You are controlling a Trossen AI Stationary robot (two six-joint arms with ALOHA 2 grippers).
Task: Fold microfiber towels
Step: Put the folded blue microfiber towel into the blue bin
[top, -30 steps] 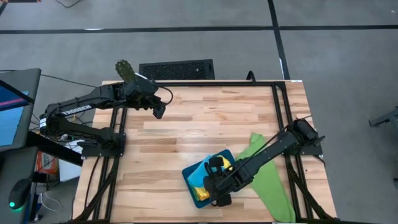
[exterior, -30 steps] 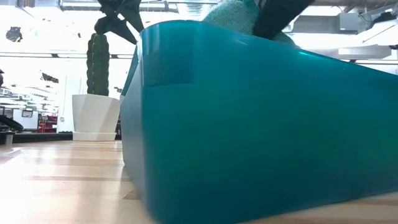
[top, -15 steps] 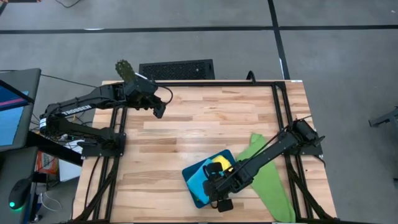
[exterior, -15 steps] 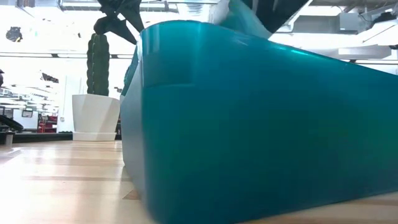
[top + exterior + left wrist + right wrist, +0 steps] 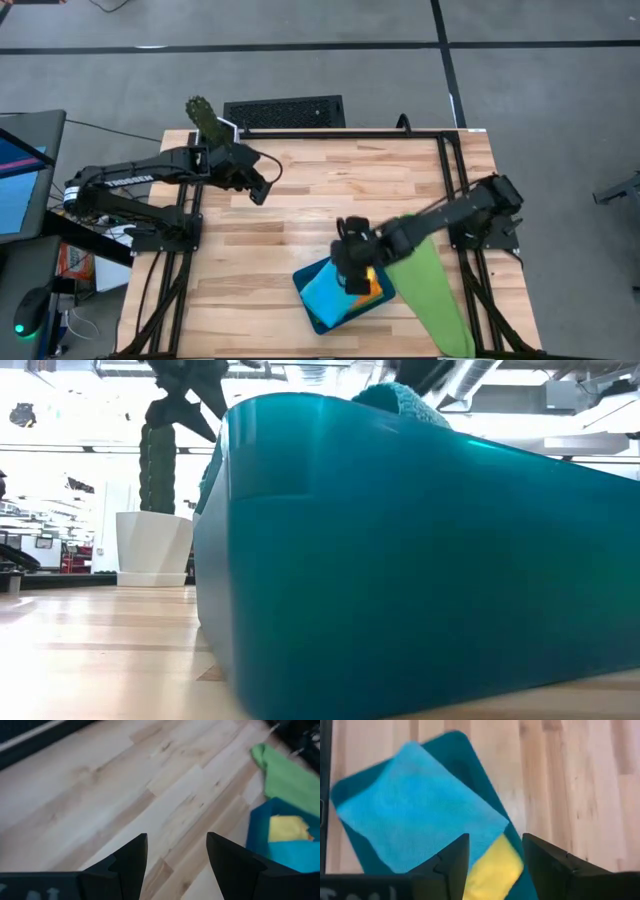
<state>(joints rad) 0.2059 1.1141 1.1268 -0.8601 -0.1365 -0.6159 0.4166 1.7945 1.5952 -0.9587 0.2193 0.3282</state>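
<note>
A sky-blue towel [image 5: 330, 290] [image 5: 420, 815] lies folded flat in the dark teal tray [image 5: 318, 322] near the table's front edge. It rests on a yellow towel [image 5: 492, 870] whose corner sticks out. A green towel [image 5: 432, 292] lies spread on the table to the tray's right, partly under my right arm. My right gripper [image 5: 352, 272] [image 5: 492, 862] hangs open above the tray's far side and holds nothing. My left gripper [image 5: 258, 190] [image 5: 177, 857] hovers open over bare wood at the far left. In the low view, only a towel's top [image 5: 400, 400] peeks over the tray wall.
The tray wall [image 5: 400, 560] fills most of the low view. Black frame rails [image 5: 450, 180] run along the table's sides and far edge. Bare wood [image 5: 320, 200] stretches across the table's middle and far half. A cactus in a white pot [image 5: 155, 510] stands on the table's far left corner.
My right gripper has opened and let go of the sky-blue towel. It has then risen and drawn back toward the table's far edge, off the tray's near part. The towel now lies flat in the tray. My left gripper has sunk a little toward the table's middle.
</note>
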